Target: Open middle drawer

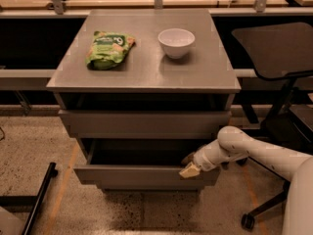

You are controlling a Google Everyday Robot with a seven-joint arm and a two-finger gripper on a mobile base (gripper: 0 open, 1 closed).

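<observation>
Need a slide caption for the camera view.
Gripper at the open middle drawer front; bag and bowl atop the cabinet.

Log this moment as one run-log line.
middle drawer: pulled out, interior showing | gripper: at right end of its front's top edge | cabinet top: green bag, white bowl

One bowl (176, 41), one bag (108, 49), hand (190, 170) at drawer (132, 175)

tool (190, 170) at middle drawer (132, 175) front rim | chair (274, 48) close right; drawer mouth unobstructed
</observation>
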